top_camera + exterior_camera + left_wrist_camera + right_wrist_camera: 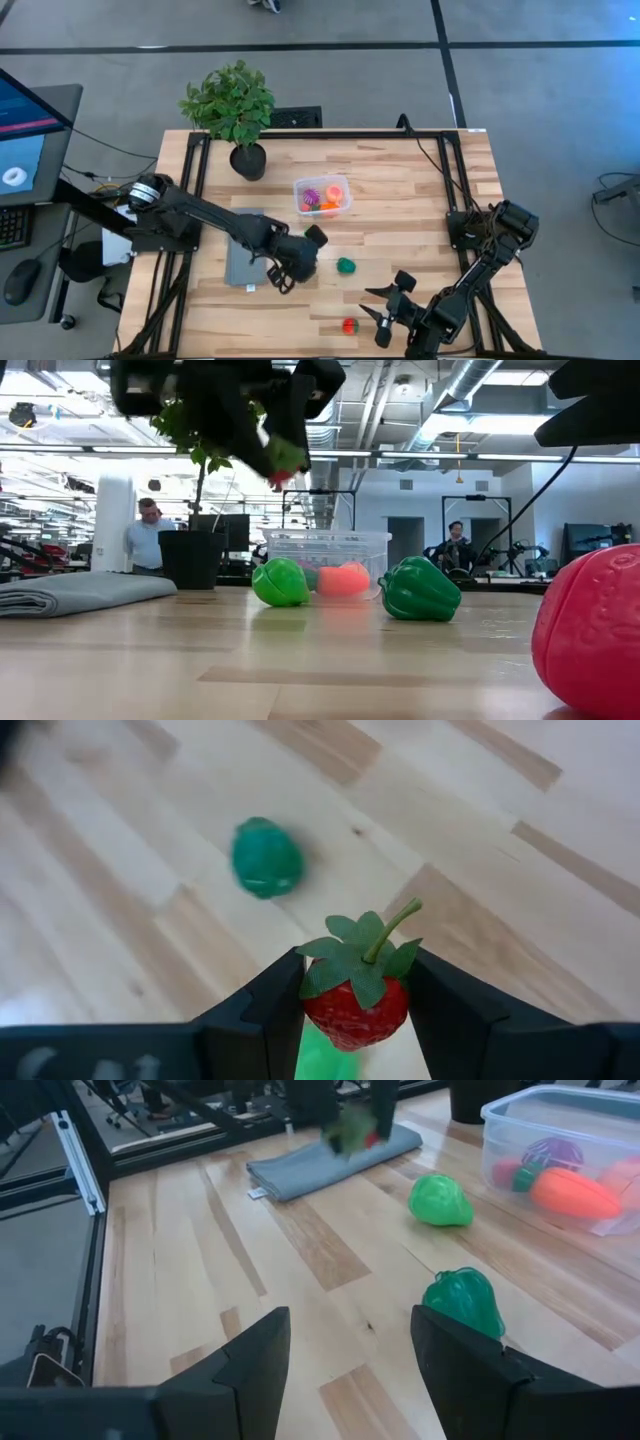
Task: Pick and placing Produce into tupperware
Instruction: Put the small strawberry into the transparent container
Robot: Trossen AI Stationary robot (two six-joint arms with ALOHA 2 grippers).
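My left gripper hovers above the table near the grey cloth, shut on a red toy strawberry, which also shows in the low view. A light green fruit lies on the table right beneath it. A dark green pepper lies on the wood between the two grippers. The clear tub stands farther back and holds orange, purple and pink pieces. My right gripper is open near the table's near edge, beside a red fruit, and touches nothing. My left gripper pinches the strawberry's red body between its two fingers, one on each side. The green leafy cap and stem stick out past the fingertips. The fingers come from above, pointing down. The strawberry is lifted clear of the table.
A folded grey cloth lies under the left arm. A potted plant stands at the far left of the table. Bare wood lies between the pepper and the tub. People are in the room behind.
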